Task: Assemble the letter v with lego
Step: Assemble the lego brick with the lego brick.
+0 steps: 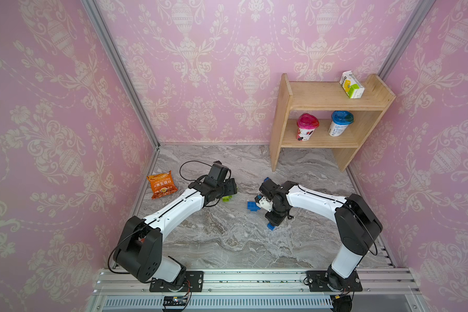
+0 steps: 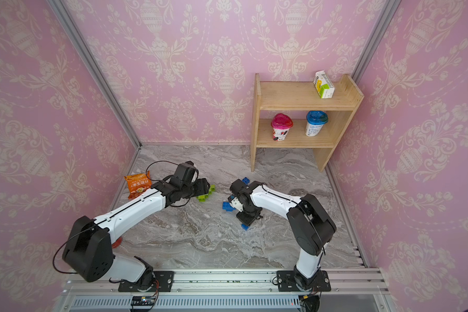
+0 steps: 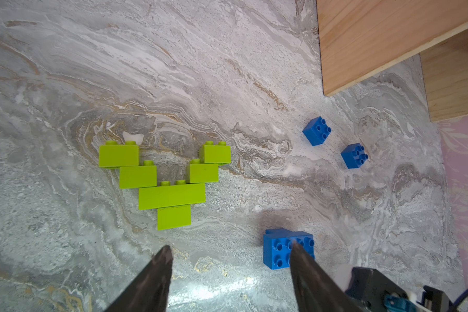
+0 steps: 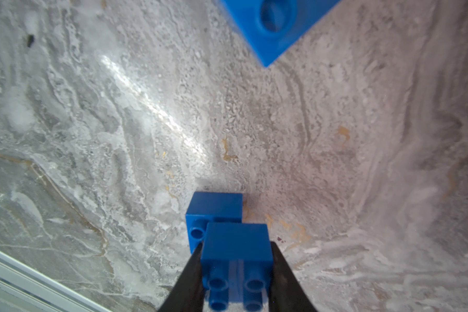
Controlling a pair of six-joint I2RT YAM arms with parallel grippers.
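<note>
Your right gripper [image 4: 237,247] is clamped on a blue brick [image 4: 237,259] of smooth, glossy plastic. It is boxy, with its round studs facing the wrist camera. A second blue brick [image 4: 214,209] sits just beyond it, offset like a stair; you cannot tell whether the two are locked together. A third brick [image 4: 270,24], blurred, lies further off on the table [image 4: 119,121], a grey marble-look surface with tan veins and a sheen.

Your left gripper [image 3: 230,248] is spread wide and holds nothing. Ahead of its dark tapered fingers [image 3: 160,270] lies the green V [image 3: 170,194]: six lime bricks stepped down to a single brick at the point, flat on the marble. One finger overlaps a wide blue block [image 3: 278,251] in the wrist view; contact is unclear. Two small blue cubes [image 3: 316,131] rest apart near the wooden shelf [image 3: 376,40].

In both top views the left arm reaches forward and low, its gripper over the V, beside an orange snack bag [image 1: 161,185]. The right arm folds inward, its gripper pointing down at the table.
</note>
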